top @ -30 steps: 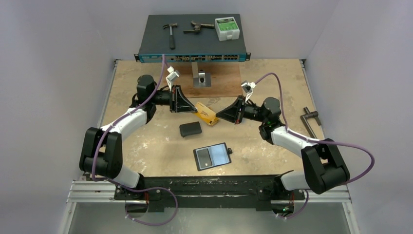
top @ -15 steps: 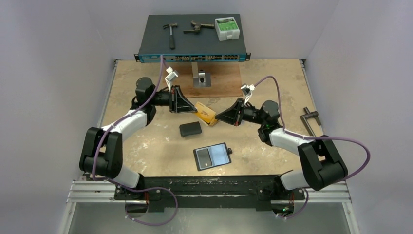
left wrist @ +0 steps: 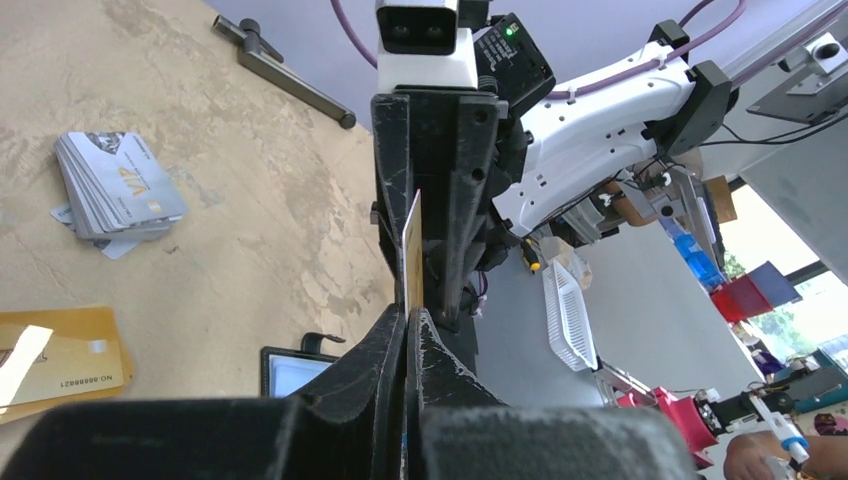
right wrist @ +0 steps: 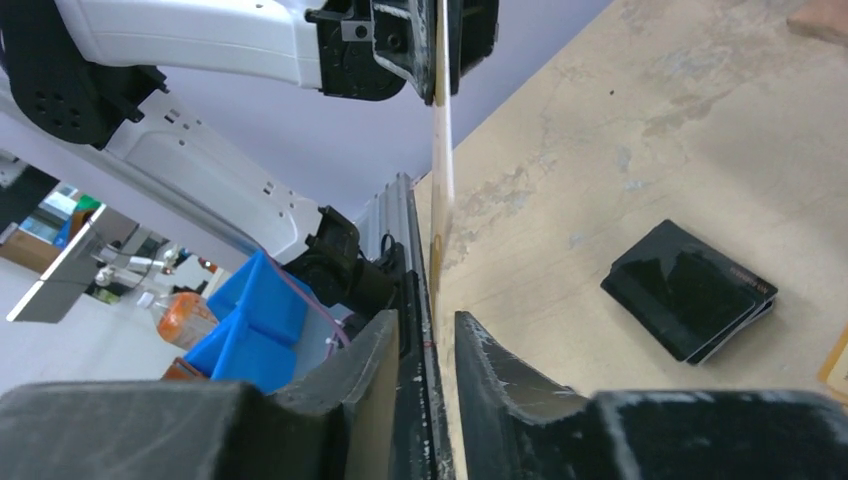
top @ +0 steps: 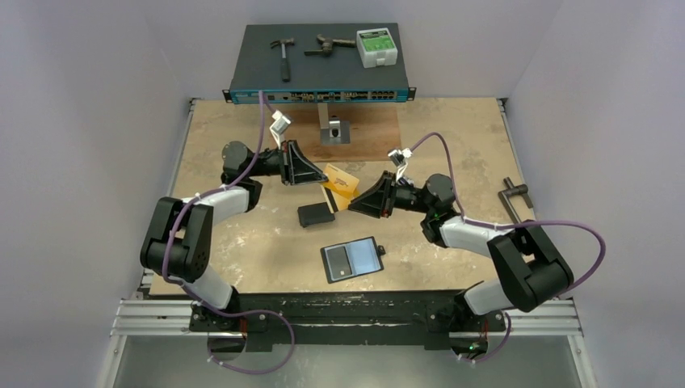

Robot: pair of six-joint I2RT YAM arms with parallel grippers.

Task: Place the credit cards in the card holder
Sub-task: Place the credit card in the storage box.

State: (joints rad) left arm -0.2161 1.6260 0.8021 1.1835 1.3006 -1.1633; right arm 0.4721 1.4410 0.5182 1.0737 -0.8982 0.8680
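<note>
**Gold card held in mid-air between the two end effectors**

The thin gold-orange plastic card (left wrist: 411, 235) is off the counter (top: 242, 242) and shows edge-on in both wrist views. The left end effector (left wrist: 410, 318) is clamped tight on one end of it. The right end effector (right wrist: 438, 330) faces it from the opposite side. Its jaws stand a little apart, with the card's free end running down between them, close against one finger. No firm pinch shows there, so I read it as not closed yet.

Handling, as a judgement: the card is light, stiff enough to keep its shape but springy, with slick faces. It is best pinched flat on both faces near one end, leaving most of the length free to slide into a pocket. A hold on the bare edges would likely let it pivot or slip out.

More cards lie on the counter: a stack of silver-grey plastic cards (left wrist: 115, 190) and flat gold cards (left wrist: 60, 355), the gold ones nearer the left end effector.

The black folding leather-like card holder (top: 353, 259) lies open near the counter's front edge, glossy pockets up and snap tab at its right. It is well apart from both end effectors. A stack of black plastic cards (top: 315, 214) lies between the card holder and the left end effector.
</note>
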